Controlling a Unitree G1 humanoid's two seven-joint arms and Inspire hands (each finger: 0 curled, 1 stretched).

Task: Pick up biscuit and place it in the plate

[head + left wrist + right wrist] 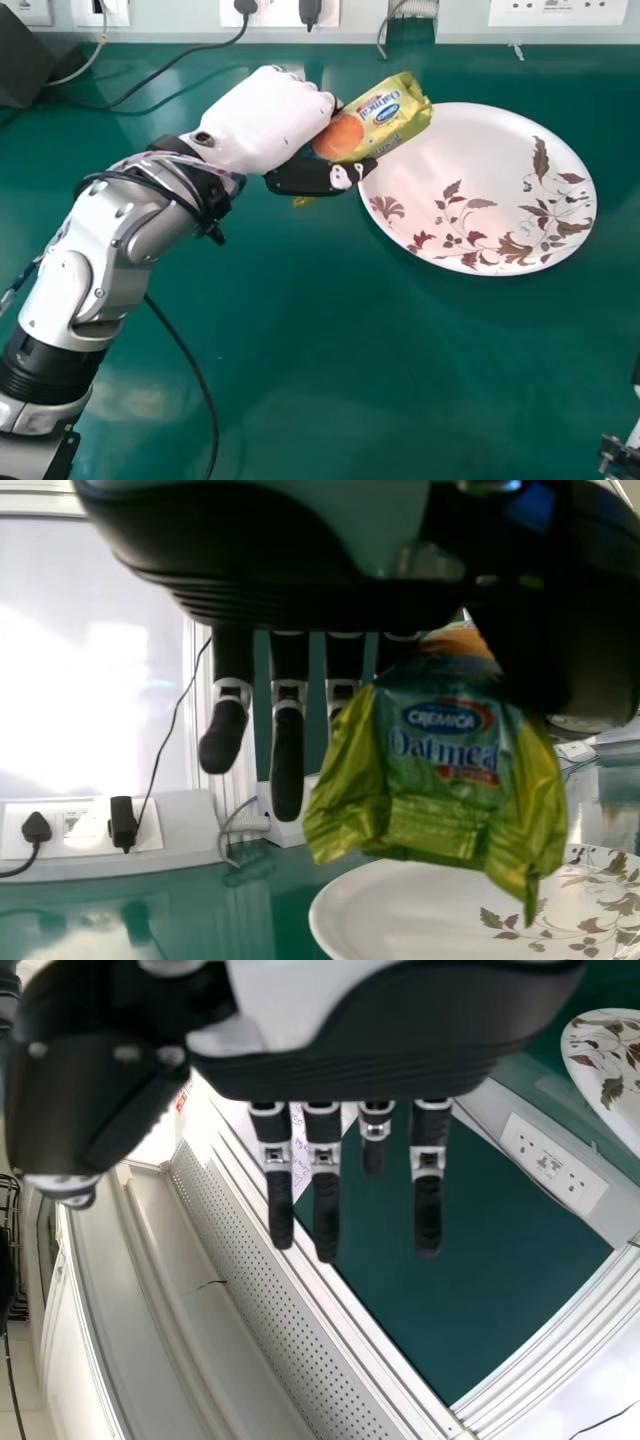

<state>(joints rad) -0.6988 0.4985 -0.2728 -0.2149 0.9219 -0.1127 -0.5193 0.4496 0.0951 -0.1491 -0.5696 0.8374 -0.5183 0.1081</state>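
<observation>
Head view: the left robot hand [268,118] pinches the biscuit packet [392,112] between its thumb and fingers, at the left side of the plate [465,165], whose rim the packet overlaps in that view. From the left wrist, the packet is held up off the green surface [330,350], tilted. The plate, white with a leaf pattern, lies flat. At the lower right edge is the right robot hand [620,458], fingers straight and spread, gripping nothing.
</observation>
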